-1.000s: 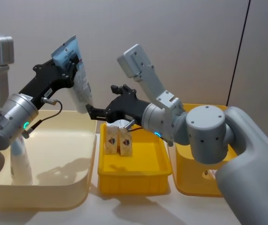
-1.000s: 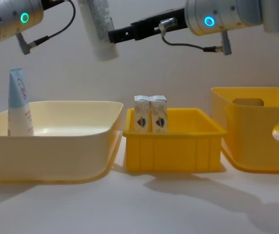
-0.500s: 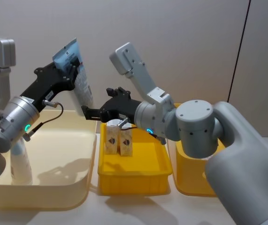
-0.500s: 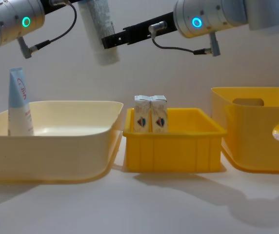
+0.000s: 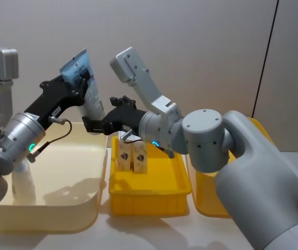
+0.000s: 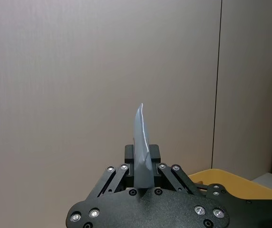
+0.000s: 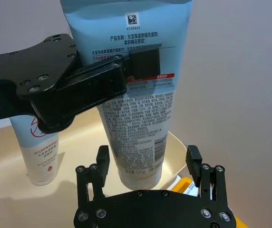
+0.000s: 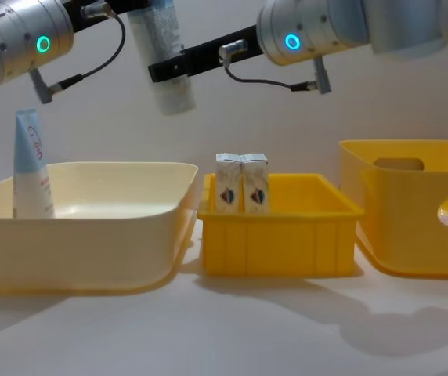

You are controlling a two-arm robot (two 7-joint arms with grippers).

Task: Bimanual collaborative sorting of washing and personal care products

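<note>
Cream plastic bin [image 8: 91, 235] sits on the surface [image 8: 224, 329] at my left, with one white squeeze tube [image 8: 32, 168], pale blue at its end, standing inside. Beside it, a small yellow plastic bin [image 8: 279, 243] holds two white cartons [image 8: 241, 182]. Above the cream bin my left end effector [image 5: 81, 82] pinches a second such tube [image 5: 91, 101] by its flat end, cap down. My right end effector [image 7: 148, 159], fingers [image 7: 102, 156] wide, straddles the cap, likely for handover.

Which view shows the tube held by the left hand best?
The right wrist view: the held tube faces the camera, print and barcode legible, left hand clamped across it, right hand open flanking its cap end. Head view shows it tilted, farther off; chest view its lower part; left wrist view its crimped edge.
</note>
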